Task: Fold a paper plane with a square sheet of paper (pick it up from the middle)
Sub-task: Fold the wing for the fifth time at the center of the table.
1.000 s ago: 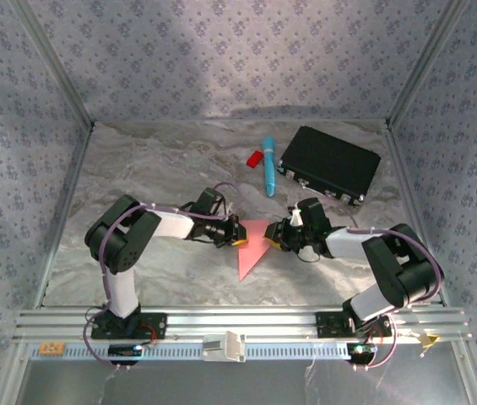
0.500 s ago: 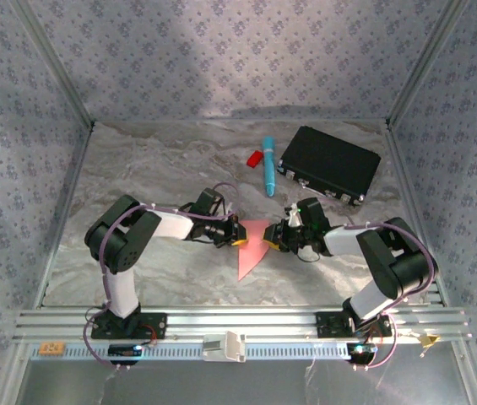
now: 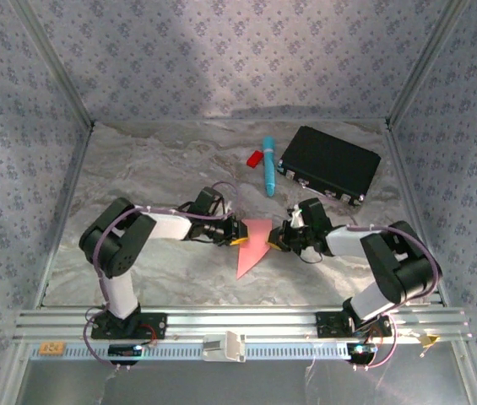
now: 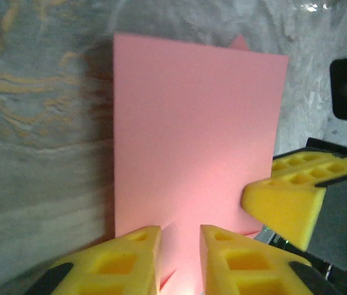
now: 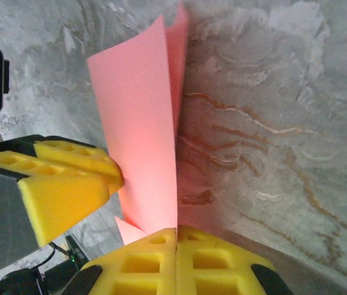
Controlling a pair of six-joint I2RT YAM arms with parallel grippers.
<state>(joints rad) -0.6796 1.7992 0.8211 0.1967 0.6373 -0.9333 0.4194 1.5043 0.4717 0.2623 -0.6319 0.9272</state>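
Observation:
The square sheet of paper, pink and folded into a pointed shape, stands off the marble table between both grippers. In the left wrist view its flat face runs up from my left gripper, whose yellow jaws stand a little apart with the paper's lower edge in the gap. My right gripper is shut on the paper's near edge, which stands upright as two layers. In the top view the left gripper and right gripper face each other across the paper.
A blue pen, a small red plastic piece and a black case lie at the back of the table. Patterned walls close in the left, right and back sides.
My left gripper's jaws have parted slightly from a tight grip on the paper. My right gripper's jaws have closed onto the paper's other edge. The paper has barely moved.

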